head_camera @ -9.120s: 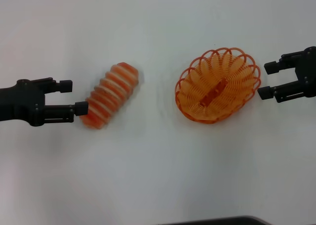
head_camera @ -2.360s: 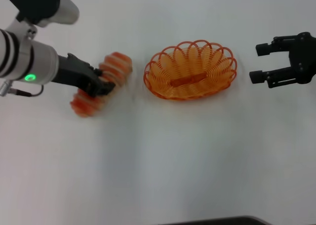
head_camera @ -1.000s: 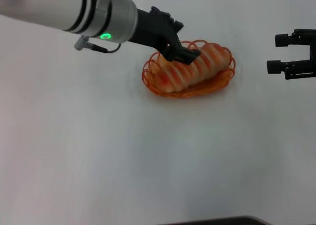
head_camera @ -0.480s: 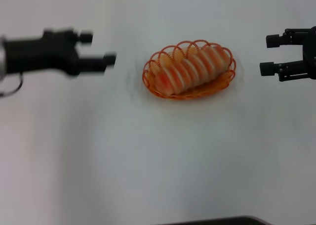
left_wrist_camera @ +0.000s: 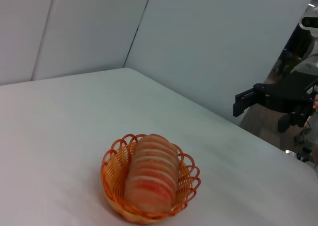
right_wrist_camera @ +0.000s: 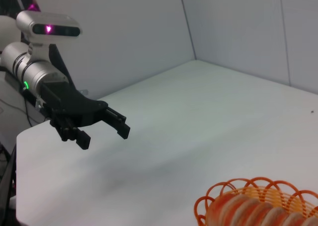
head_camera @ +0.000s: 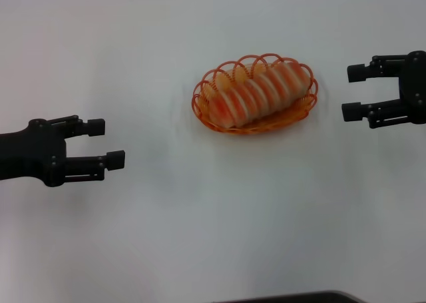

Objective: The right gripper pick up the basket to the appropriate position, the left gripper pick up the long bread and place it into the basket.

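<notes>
The long bread [head_camera: 256,92], orange-brown with pale ridges, lies lengthwise inside the orange wire basket [head_camera: 208,114] at the table's far middle. Both also show in the left wrist view, bread [left_wrist_camera: 150,173] in basket [left_wrist_camera: 111,172], and in the right wrist view, bread [right_wrist_camera: 258,212] in basket [right_wrist_camera: 233,187]. My left gripper [head_camera: 106,143] is open and empty at the left, well clear of the basket; it shows in the right wrist view [right_wrist_camera: 105,128]. My right gripper [head_camera: 354,92] is open and empty just right of the basket; the left wrist view [left_wrist_camera: 248,101] shows it too.
The white table [head_camera: 213,223] carries the basket only. A dark edge [head_camera: 293,298] runs along the near bottom. Grey wall panels [left_wrist_camera: 198,37] stand behind the table.
My left gripper let go of the bread in the basket, drew back to the left and came down toward the near side. The right gripper shifted slightly. The basket has shifted left and the bread now lies in it.
</notes>
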`<state>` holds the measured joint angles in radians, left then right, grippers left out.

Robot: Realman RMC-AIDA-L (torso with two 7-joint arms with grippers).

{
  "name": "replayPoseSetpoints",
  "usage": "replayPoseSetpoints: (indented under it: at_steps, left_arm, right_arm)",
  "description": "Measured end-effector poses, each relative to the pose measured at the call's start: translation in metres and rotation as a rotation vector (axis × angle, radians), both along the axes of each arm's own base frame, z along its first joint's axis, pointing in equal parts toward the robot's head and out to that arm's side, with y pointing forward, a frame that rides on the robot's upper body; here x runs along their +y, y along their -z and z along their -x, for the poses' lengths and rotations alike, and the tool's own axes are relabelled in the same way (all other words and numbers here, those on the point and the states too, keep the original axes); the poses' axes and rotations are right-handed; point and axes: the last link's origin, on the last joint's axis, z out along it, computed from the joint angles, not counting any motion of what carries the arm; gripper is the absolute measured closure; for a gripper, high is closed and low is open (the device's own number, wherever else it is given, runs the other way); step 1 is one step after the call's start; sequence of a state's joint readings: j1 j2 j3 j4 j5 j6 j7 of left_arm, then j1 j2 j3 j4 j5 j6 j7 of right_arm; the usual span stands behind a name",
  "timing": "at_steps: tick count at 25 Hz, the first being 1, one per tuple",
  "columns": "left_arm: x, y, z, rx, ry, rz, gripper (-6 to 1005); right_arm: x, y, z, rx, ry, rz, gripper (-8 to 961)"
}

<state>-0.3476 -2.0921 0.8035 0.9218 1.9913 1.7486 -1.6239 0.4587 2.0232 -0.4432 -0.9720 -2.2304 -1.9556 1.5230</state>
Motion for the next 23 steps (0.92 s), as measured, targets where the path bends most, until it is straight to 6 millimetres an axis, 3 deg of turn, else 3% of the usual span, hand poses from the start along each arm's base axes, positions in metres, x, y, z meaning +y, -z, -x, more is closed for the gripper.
replayPoseSetpoints:
  at_steps: [23]
  left_arm:
    - [0.007, 0.001, -0.01, -0.036, 0.017, -0.028, 138]
  right_arm:
    - [0.001, 0.003, 0.003, 0.033, -0.004, -0.031, 88]
